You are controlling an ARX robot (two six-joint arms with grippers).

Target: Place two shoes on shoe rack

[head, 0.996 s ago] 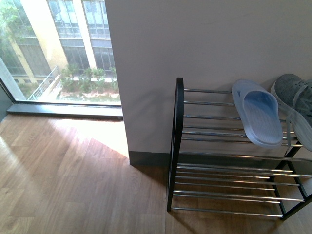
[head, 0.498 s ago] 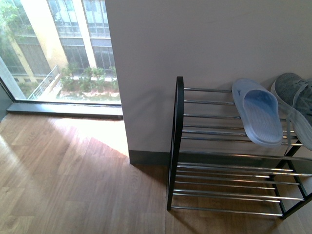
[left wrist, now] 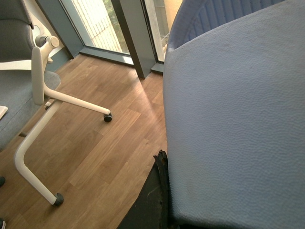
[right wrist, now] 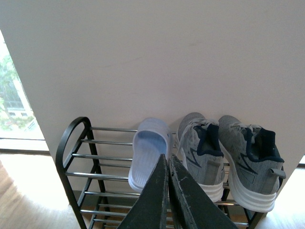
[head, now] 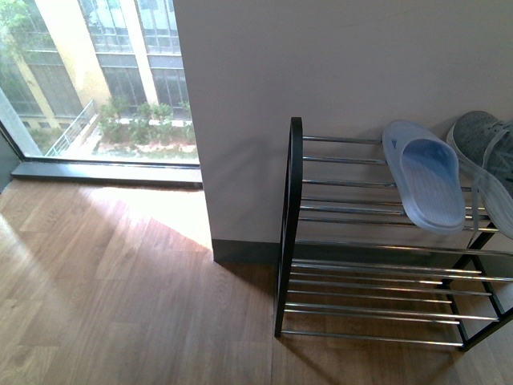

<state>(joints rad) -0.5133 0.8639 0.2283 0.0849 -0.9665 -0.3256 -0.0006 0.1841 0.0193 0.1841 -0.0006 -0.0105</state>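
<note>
Shoe rack (head: 337, 184) has bare rods left of slipper (head: 425, 176); right pincer (right wrist: 167, 191) closed, empty; left pincer's state unclear.

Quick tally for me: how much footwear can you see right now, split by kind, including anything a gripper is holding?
Grey knit sneakers on the shoe rack: 2
Pale blue slide slippers: 2, one on the rack's top tier, one filling the left wrist view against the left gripper
Total: 4

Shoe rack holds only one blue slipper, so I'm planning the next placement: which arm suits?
Left. Its gripper appears to hold the second slipper; the right gripper is shut, empty, facing the shoe rack.
</note>
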